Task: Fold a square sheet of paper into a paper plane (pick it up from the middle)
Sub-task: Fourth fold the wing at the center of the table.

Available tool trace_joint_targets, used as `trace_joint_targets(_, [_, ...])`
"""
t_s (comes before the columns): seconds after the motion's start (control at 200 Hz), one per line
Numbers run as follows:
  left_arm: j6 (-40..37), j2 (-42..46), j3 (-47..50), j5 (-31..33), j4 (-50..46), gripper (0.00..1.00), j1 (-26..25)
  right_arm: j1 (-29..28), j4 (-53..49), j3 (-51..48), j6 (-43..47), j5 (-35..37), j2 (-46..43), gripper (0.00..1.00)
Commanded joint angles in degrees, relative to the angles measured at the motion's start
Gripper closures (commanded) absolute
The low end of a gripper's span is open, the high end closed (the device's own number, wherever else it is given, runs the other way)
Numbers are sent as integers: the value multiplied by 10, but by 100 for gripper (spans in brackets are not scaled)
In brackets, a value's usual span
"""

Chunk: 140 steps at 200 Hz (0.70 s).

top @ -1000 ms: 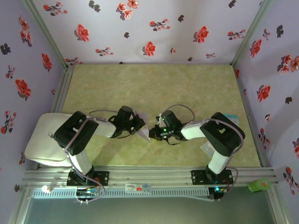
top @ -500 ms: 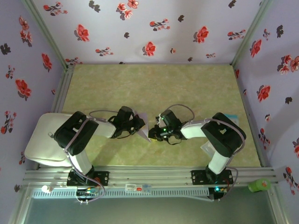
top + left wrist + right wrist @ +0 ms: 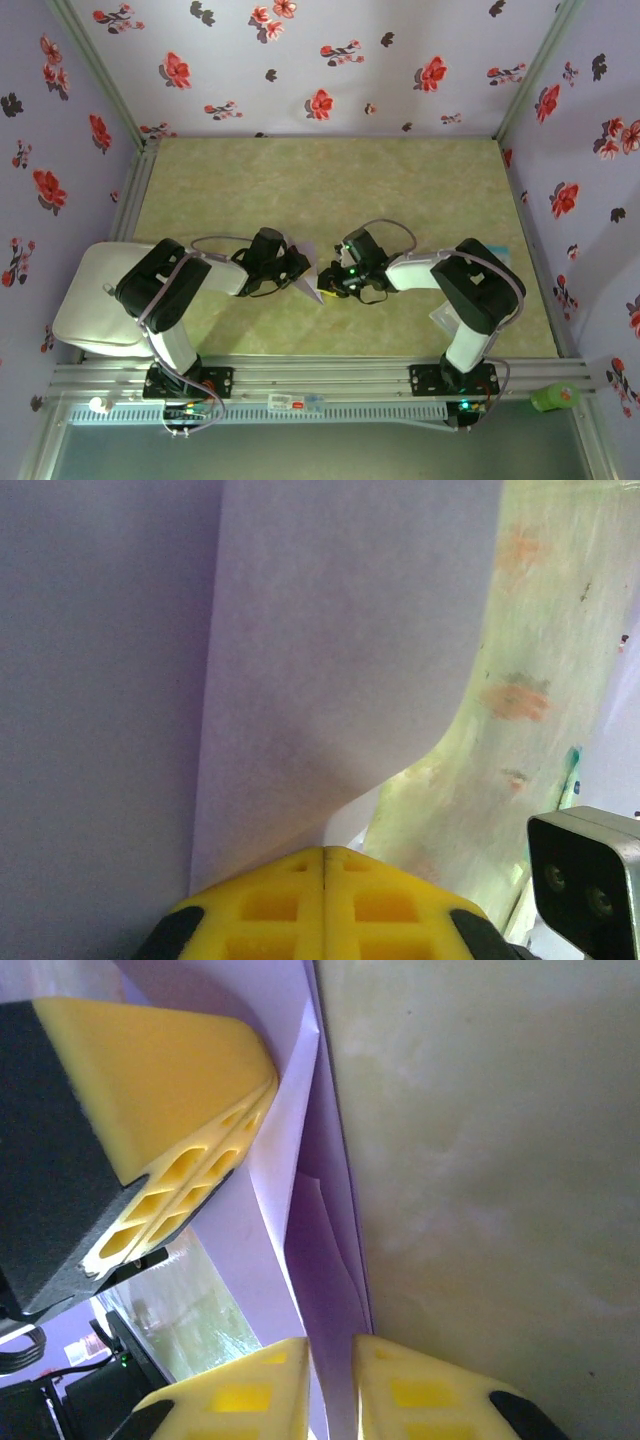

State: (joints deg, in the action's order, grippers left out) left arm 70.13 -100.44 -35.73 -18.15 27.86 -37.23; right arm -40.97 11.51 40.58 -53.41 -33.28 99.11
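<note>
One green-mottled table (image 3: 320, 180), two arms meeting at its middle: left arm (image 3: 170, 285), right arm (image 3: 475, 285). Between them is one lavender sheet of paper (image 3: 308, 284), partly folded. The left gripper (image 3: 323, 865) is clamped tight on it, pads together. The right gripper (image 3: 330, 1360) stands a sliver apart, straddling the folded edge, not visibly pinching.

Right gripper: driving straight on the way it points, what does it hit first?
The lavender paper: its folded edge sits between the parted fingertips of the right gripper. The left gripper is beside that line; depth unclear.
</note>
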Motion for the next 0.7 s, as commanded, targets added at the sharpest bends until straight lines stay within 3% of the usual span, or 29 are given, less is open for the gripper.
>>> trace_joint_targets(0.0, [0, -15, 15, 19, -32, 97, 5, 4, 13, 8, -12, -12, 13, 86])
trace_joint_targets(0.34, [4, -17, 20, 19, -27, 96, 5, 3, 47, -22, -24, -38, 24, 93])
trace_joint_targets(0.695, [15, -19, 32, 23, -9, 97, 5, 3, 49, -41, -15, -61, 11, 91])
